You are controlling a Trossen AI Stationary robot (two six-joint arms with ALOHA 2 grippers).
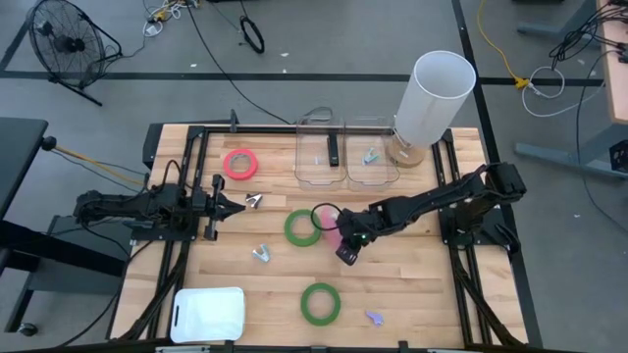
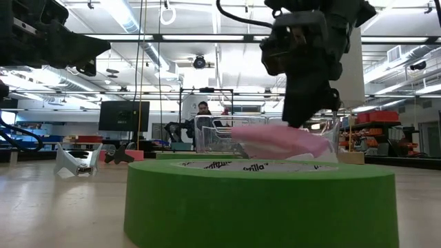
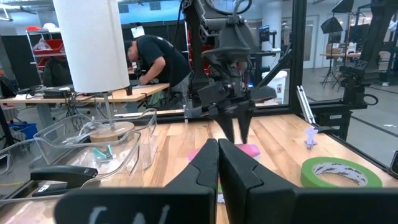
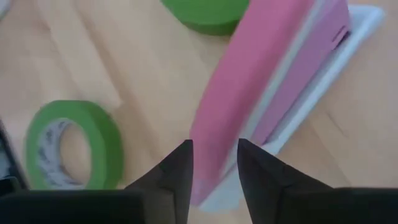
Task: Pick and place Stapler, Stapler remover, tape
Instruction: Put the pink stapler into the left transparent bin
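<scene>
A pink stapler (image 1: 332,233) with a white base is at the table's middle, between the fingers of my right gripper (image 1: 340,237), which is shut on it. One green tape roll (image 1: 301,226) lies flat just left of it and another (image 1: 320,303) lies nearer the front. A pink-red roll (image 1: 239,164) lies at the far left. My left gripper (image 1: 234,203) is shut and empty above the table's left. A silver staple remover (image 1: 253,201) rests on the table just ahead of it. My right gripper pinches the pink stapler between its two fingers near one end (image 4: 214,171). The fingers lie across the stapler and come from above, slanting from the table's right. The stapler (image 2: 275,141) sits tilted below the fingers. The near green roll hides whether it is clear of the table.
Two clear bins stand at the back, one (image 1: 319,152) holding a black stapler and one (image 1: 371,152) holding a teal remover, beside a tall white cylinder (image 1: 432,98). A white lid (image 1: 208,314) lies front left. Loose removers lie on the table, two silver (image 1: 260,254) and one purple (image 1: 374,317).
</scene>
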